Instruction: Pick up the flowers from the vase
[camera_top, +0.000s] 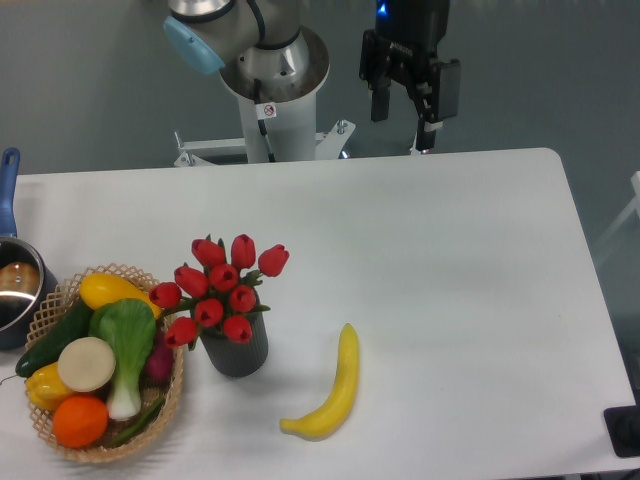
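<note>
While flowers (220, 290) hide its rim, vase (236, 352) stands upright.

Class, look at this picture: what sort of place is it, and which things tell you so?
Probably a robotics lab or test bench: a robot arm with its gripper stands at a plain white table set with props, flowers in a vase and a banana.

One fixed camera looks steeply down over the table (450, 250).
</note>
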